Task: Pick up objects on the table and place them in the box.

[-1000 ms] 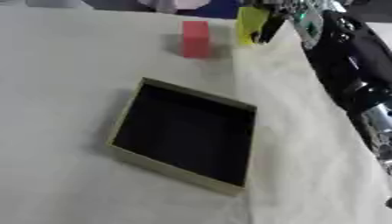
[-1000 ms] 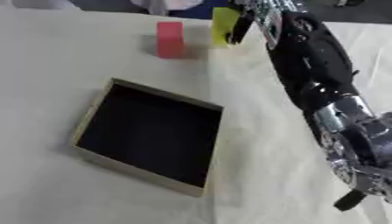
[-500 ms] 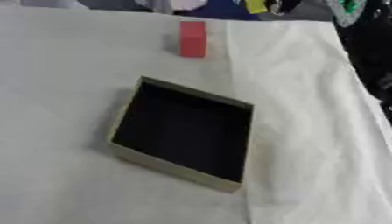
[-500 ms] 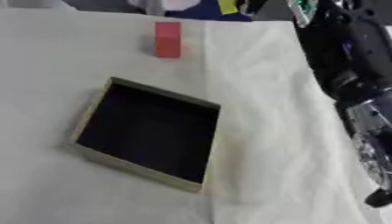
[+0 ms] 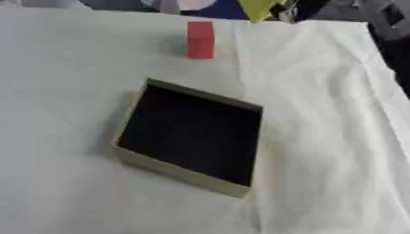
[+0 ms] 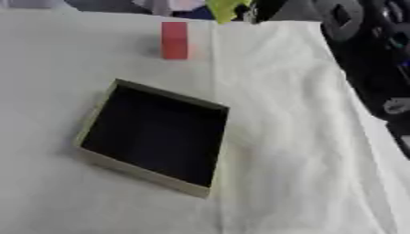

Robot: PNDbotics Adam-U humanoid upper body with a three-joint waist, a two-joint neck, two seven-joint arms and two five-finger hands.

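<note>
On the white-draped tabletop [image 5: 320, 137], left to right: an open box [image 5: 191, 134] with a dark inside sits askew near the middle, a red block [image 5: 200, 39] stands upright beyond it, well apart. At the top edge, the right robot hand [image 6: 260, 9] grasps a yellow-green object [image 5: 262, 7] off the cloth.
</note>
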